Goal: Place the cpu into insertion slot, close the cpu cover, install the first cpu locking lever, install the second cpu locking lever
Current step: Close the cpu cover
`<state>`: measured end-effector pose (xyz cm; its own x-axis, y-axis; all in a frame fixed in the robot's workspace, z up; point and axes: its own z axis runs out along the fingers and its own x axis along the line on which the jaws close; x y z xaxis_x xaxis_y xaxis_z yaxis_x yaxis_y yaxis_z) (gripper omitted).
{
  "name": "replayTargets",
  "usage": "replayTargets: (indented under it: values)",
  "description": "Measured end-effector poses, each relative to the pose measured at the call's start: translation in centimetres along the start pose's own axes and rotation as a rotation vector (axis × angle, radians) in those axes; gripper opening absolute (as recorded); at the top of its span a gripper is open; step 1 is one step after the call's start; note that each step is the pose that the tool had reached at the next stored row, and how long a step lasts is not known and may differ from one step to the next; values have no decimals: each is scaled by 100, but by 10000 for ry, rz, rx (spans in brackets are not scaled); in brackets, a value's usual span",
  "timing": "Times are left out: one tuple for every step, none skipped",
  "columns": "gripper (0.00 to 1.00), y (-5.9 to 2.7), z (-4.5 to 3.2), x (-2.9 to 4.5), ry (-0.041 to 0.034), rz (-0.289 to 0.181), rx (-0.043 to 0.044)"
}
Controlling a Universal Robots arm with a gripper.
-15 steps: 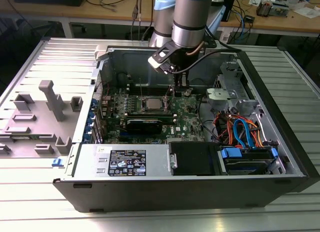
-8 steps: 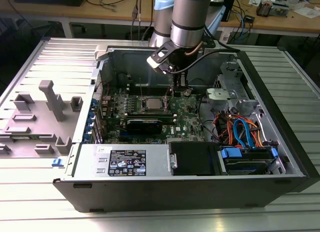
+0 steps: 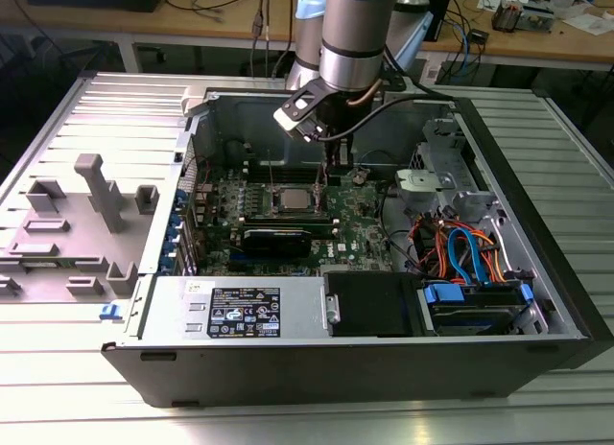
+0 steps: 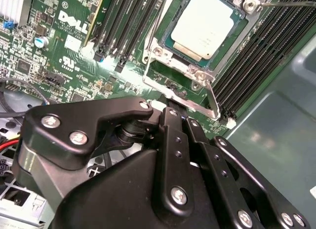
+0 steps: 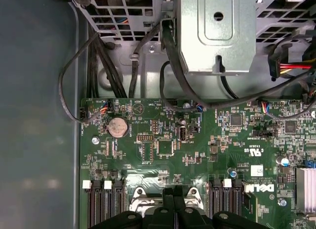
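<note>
Gripper (image 3: 331, 172) down at the socket's edge, chip seated.
Just left of centre in the exterior view, the cpu (image 3: 293, 198) lies in the insertion slot (image 4: 200, 80), and the cpu cover (image 4: 160, 51) looks raised open beside it. The pincer's fingers are drawn together with nothing visibly between them, their tips just beside the raised cover's free edge. I'd guess that suits pushing, not pinching.

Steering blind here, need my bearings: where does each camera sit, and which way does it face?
Exterior view: off-arm, looking down into the open case; arm and tool show.
Second wrist view: wrist-mounted, faces the cpu past the tool.
First wrist view: wrist-mounted, faces the motherboard past the tool.
All three share the motherboard.
</note>
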<state>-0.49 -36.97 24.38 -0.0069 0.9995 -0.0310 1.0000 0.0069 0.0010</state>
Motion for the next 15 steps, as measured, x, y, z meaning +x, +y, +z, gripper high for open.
replayTargets:
  values:
    - [11,-7,0,0,0,0,-1]
    - [11,-14,0,0,0,0,-1]
    - [11,-26,0,0,-1,0,0]
    - [11,-40,0,0,-1,-1,0]
    - [11,-55,0,0,0,-1,-1]
    - [11,-62,-1,0,-1,-1,0]
    - [11,-69,0,0,-1,0,0]
    - [11,-74,0,0,0,0,0]
    - [11,-79,0,0,0,0,0]
    - [11,-82,0,0,0,0,-1]
    - [11,-82,0,0,0,-1,0]
    - [11,-82,0,0,-1,-1,0]
    - [11,-82,0,0,-1,-2,0]
    - [11,-82,0,0,0,0,-1]
    - [11,-83,0,0,-1,0,0]
